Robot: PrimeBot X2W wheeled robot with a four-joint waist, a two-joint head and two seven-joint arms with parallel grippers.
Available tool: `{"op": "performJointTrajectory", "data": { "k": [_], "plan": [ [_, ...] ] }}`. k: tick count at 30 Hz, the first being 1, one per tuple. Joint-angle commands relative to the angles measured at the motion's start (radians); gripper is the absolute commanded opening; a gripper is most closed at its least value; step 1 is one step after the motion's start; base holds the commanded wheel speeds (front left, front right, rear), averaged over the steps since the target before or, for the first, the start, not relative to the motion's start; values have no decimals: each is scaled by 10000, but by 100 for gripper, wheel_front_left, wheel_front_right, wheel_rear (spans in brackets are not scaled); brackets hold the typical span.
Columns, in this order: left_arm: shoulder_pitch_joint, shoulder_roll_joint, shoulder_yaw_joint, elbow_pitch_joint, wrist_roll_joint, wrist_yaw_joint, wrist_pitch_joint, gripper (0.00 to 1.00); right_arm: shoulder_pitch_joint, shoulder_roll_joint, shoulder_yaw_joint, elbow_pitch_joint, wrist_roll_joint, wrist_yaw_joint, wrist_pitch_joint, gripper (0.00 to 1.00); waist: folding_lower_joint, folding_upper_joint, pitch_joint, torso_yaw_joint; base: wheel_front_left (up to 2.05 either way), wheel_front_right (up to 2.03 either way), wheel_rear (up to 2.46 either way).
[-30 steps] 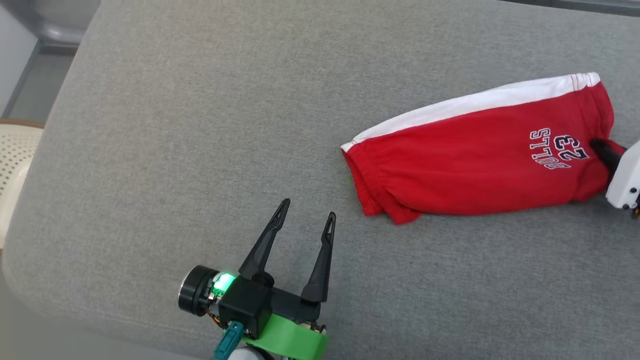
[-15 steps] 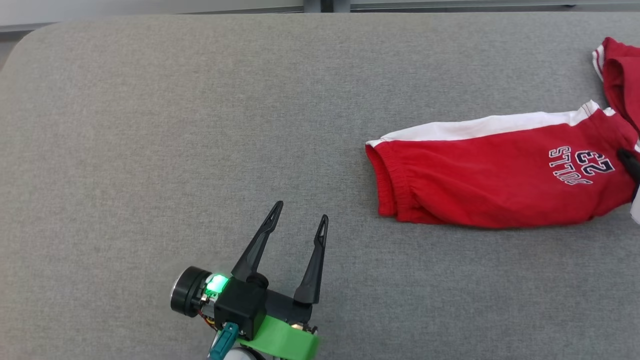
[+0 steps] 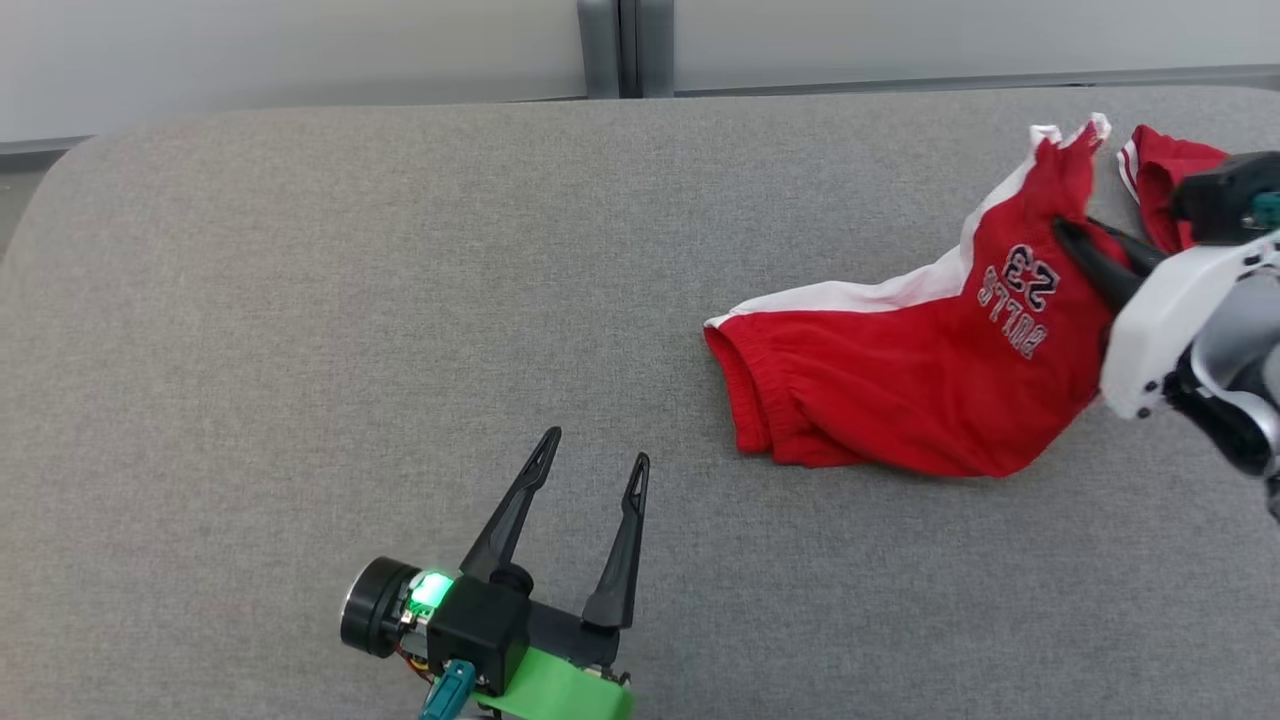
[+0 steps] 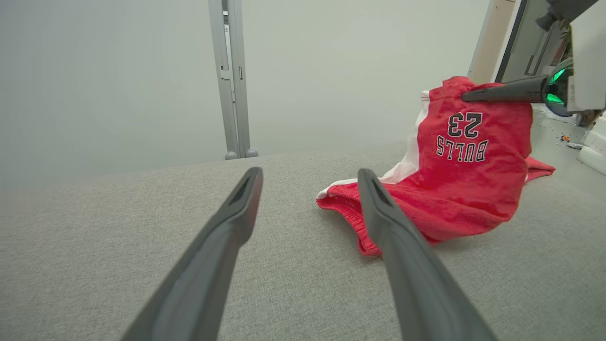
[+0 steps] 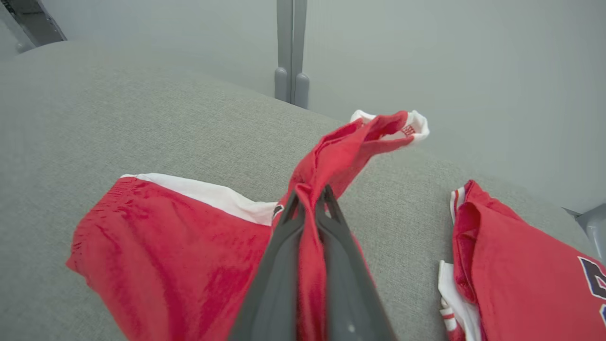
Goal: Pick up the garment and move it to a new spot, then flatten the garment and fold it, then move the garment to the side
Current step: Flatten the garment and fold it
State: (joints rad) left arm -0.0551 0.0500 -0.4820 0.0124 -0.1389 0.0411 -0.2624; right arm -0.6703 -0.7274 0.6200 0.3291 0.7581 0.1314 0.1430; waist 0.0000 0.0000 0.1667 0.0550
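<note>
Your largest thing is the grey fabric-covered tabletop (image 3: 300, 300), which runs across the head view to a pale wall (image 3: 300, 50) behind. On its right half you have the garment (image 3: 900, 400), red shorts with a white side stripe and a "BULLS 23" print. Its gathered end lies flat on the tabletop, while the printed end is lifted clear and bunched. At the far right lies a second red cloth (image 3: 1150, 170) with white trim, just beside the shorts. Your right gripper (image 3: 1065, 228) has its fingers clenched on a pinch of the raised red fabric. Your left gripper (image 3: 595, 448) hovers at the near middle, fingers spread wide and holding nothing, well apart from the garment.
</note>
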Motion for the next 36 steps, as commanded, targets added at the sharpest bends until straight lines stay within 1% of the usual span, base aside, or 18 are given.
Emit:
{"op": "performJointTrajectory", "data": {
  "k": [1, 5, 8, 13, 18, 19, 20, 21, 22, 24, 26, 28, 30, 34, 36],
  "plan": [
    [109, 14, 25, 17, -57, 14, -27, 100, 57, 299, -57, -190, -187, -19, 139, 0, 0, 0, -127, 106, 0, 0, 0],
    [144, 14, -9, 12, -88, 15, -27, 100, 323, 1214, -286, -625, -645, -18, 449, 0, 0, 0, -176, 316, 0, 0, 0],
    [133, 14, -52, 16, -134, 22, -27, 100, 592, 1944, -602, -699, -929, -18, 515, 0, 0, 0, -171, 476, 0, 0, 0],
    [70, 14, -135, 8, -224, 16, -27, 100, 1258, 3462, -1005, -547, -1334, -18, 514, 0, 0, 0, -105, 755, 0, 0, 0],
    [-5, 14, -151, 5, -208, 28, -27, 100, 1651, 4412, -1007, -289, -1701, -16, 567, 0, 0, 0, 16, 932, 0, 0, 0],
    [-30, 14, -154, -1, -222, 25, -27, 100, 1718, 4565, -1036, -196, -1776, -16, 585, 2, 0, 0, 43, 956, 0, 0, 0],
    [-44, 14, -164, -4, -238, 26, -26, 100, 1757, 4653, -1074, -100, -1869, -16, 592, 25, 0, 0, 59, 973, 0, 0, 0],
    [-65, 14, -186, -7, -240, 20, -27, 100, 1792, 4770, -1114, 23, -1976, -18, 592, 55, 0, 0, 77, 992, 0, 0, 0],
    [-87, 14, -200, -7, -259, 12, -26, 100, 1809, 4870, -1141, 101, -2039, -18, 566, 100, 0, 0, 88, 1002, 0, 0, 0],
    [-121, 14, -213, 0, -311, -1, -26, 100, 1860, 5101, -1266, 218, -2160, -16, 396, 100, 0, 0, 94, 1012, 0, 0, 0],
    [-119, 14, -213, 12, -328, 4, -26, 100, 1959, 5280, -1329, 156, -2011, -16, 155, 100, 0, 0, 76, 989, 0, 0, 0],
    [-84, 14, -185, 10, -341, 35, -27, 100, 1985, 5301, -1426, -87, -1805, -18, -226, 100, 0, 0, 31, 923, 0, 0, 0],
    [-25, 14, -159, 5, -367, 66, -27, 100, 2052, 5142, -1539, -359, -1795, -18, -706, 100, 0, 0, -31, 828, 0, 0, 0],
    [123, 15, -29, -42, -411, 120, -27, 100, 2342, 4704, -1876, -730, -2232, -16, -1964, 100, 0, 0, -216, 564, 0, 0, 0],
    [242, 15, 154, -104, -424, 175, -27, 100, 2564, 4512, -2162, -707, -2503, -16, -2579, 100, 0, 0, -313, 399, 0, 0, 0]
  ]
}}
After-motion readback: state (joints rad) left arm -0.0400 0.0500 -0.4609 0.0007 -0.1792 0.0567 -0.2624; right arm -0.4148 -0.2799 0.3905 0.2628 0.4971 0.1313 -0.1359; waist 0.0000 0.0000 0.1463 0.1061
